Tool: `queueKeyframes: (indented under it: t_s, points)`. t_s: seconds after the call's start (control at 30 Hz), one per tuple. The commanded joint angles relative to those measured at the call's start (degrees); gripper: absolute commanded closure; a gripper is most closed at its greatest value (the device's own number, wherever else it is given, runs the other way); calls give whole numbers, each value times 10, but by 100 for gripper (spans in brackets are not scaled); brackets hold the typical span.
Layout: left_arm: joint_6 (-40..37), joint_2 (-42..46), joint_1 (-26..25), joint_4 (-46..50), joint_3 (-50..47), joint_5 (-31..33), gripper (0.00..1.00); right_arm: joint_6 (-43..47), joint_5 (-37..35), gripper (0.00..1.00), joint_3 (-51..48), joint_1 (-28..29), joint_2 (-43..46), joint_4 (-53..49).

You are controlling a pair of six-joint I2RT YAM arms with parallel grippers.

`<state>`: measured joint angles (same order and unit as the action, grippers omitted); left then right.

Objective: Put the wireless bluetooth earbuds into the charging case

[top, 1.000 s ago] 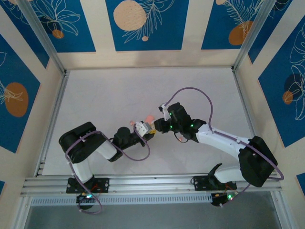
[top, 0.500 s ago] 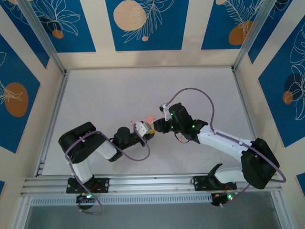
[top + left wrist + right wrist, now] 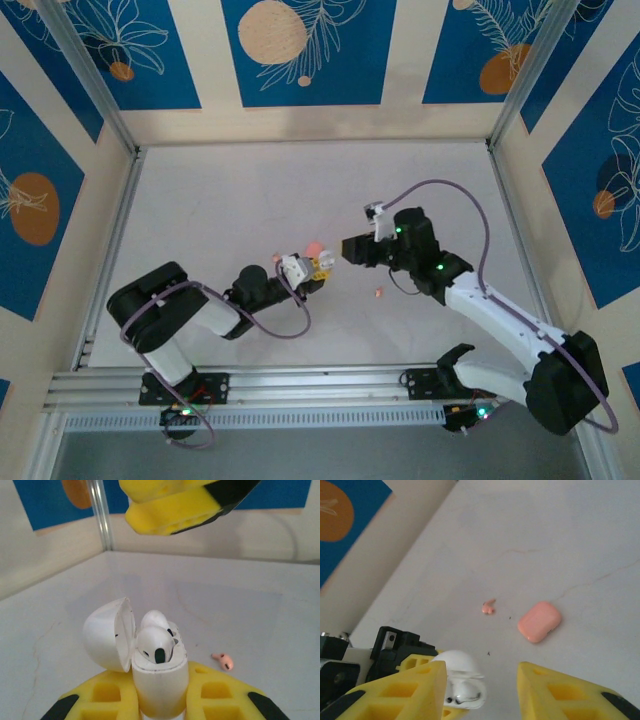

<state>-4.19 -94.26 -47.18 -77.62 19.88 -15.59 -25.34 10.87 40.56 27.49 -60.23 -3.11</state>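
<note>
One earbud (image 3: pixel 489 608), charging case (image 3: pixel 539 621), beyond right tool (image 3: pixel 481 671)

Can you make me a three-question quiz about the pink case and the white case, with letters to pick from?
1. Where is the pink charging case?
A. lying on the table
B. hanging in the air
C. inside a drawer

2. What colour are the buds inside the white case?
A. pink
B. blue
C. white

3. How is the white case's lid?
A. shut
B. swung open
C. broken off

Answers:
1 A, it rests flat on the table.
2 C, white buds poke out of its top.
3 B, the lid leans back to one side, joined to the case.
</note>
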Motion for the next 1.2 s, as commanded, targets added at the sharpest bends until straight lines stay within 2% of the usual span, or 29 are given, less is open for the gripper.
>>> queueKeyframes:
  t_s: [0.0,0.07,0.27,0.4,0.6,0.77,1.03,1.17]
  points:
    - [9,33,-8,-30,-8,-52,85,1,145,56,-11,-38,14,10]
    - [14,49,-8,-30,-11,-62,85,13,203,55,-7,-57,14,6]
    - [25,93,-8,-20,-21,-71,84,13,298,47,-1,-84,13,33]
    - [37,120,-7,12,-12,-96,84,10,328,40,3,-84,0,52]
    - [37,149,-8,30,-10,-99,84,22,390,39,31,-74,-35,57]
    - [30,164,-7,56,-2,-108,84,37,408,38,56,-46,-61,50]
    - [41,169,-8,30,-11,-93,84,54,437,39,96,-6,-101,25]
    - [36,185,-8,54,-10,-90,84,58,445,43,94,0,-102,18]
